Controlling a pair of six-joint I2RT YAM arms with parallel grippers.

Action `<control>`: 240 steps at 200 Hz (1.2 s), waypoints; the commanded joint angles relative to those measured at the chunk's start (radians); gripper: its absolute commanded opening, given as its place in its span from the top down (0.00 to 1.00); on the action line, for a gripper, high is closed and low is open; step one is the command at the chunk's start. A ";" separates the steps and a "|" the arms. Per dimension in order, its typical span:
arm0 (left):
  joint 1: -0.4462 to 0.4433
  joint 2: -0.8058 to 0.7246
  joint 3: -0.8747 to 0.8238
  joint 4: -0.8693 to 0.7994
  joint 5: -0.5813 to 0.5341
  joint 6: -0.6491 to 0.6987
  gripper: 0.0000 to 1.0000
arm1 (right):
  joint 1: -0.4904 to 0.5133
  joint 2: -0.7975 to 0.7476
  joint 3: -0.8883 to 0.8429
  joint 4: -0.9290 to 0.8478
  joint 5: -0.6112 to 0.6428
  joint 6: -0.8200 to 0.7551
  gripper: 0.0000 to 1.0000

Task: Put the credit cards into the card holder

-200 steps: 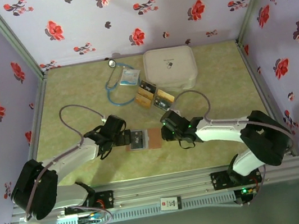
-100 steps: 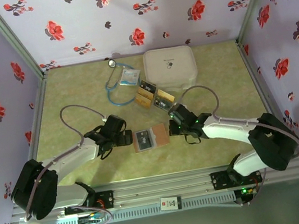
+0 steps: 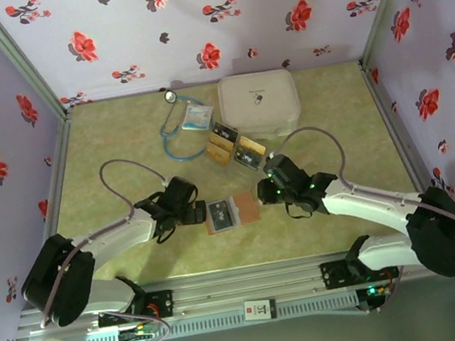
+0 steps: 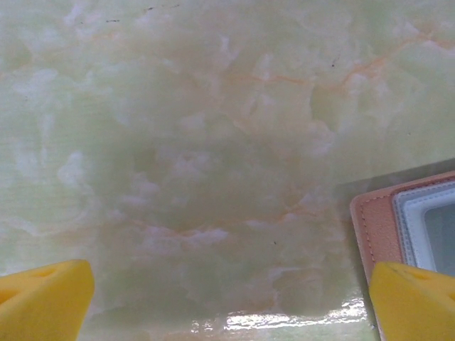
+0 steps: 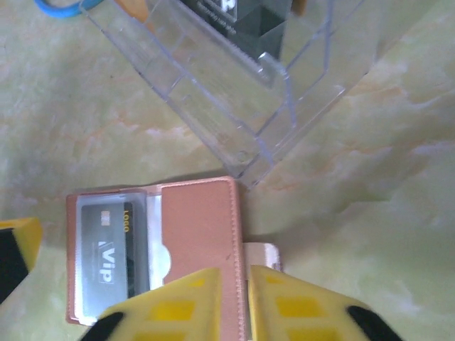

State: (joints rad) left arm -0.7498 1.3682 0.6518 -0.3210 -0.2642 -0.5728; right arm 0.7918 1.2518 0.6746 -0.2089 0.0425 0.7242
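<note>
The card holder (image 3: 232, 213) is laid open on the table (image 3: 103, 147) between the two arms, with a black card (image 5: 114, 259) seen in its left pocket. The left gripper (image 4: 234, 298) is spread wide, its fingers (image 4: 43, 298) low over bare table, the holder's corner just beside one. The right gripper (image 5: 247, 302) is drawn nearly together over the holder's right edge; contact cannot be told. The other credit cards (image 3: 232, 146) are kept in a clear tray (image 5: 213, 92) just beyond, near a white case (image 3: 258, 103).
</note>
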 commanded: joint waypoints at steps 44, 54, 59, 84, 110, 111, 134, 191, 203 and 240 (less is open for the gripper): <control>-0.023 0.055 -0.027 0.018 -0.016 -0.012 0.00 | 0.101 0.278 0.161 0.097 -0.040 -0.011 1.00; -0.023 0.062 -0.026 0.017 -0.021 -0.013 0.00 | 0.108 0.321 0.182 0.107 -0.045 -0.012 1.00; -0.024 0.066 -0.026 0.014 -0.024 -0.012 0.00 | 0.108 0.336 0.190 0.114 -0.048 -0.011 1.00; -0.025 0.079 -0.024 0.013 -0.037 -0.010 0.00 | 0.114 0.407 0.229 0.132 -0.058 -0.012 1.00; -0.026 0.088 -0.023 0.013 -0.043 -0.008 0.00 | 0.115 0.452 0.256 0.135 -0.051 -0.016 1.00; -0.026 0.088 -0.023 0.013 -0.043 -0.007 0.00 | 0.115 0.453 0.256 0.135 -0.050 -0.017 1.00; -0.028 0.097 -0.021 0.016 -0.044 -0.007 0.00 | 0.116 0.485 0.277 0.131 -0.049 -0.020 1.00; -0.026 0.109 -0.018 0.017 -0.044 -0.001 0.00 | 0.116 0.525 0.294 0.124 -0.037 -0.018 1.00; -0.027 0.110 -0.017 0.017 -0.045 -0.002 0.00 | 0.116 0.528 0.289 0.124 -0.032 -0.015 1.00; -0.028 0.111 -0.018 0.018 -0.046 0.000 0.00 | 0.115 0.541 0.285 0.133 -0.042 -0.010 1.00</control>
State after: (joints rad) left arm -0.7708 1.4467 0.6369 -0.2913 -0.2771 -0.5728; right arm 0.9016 1.7714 0.9455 -0.0780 -0.0067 0.7208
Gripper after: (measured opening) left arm 0.997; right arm 0.040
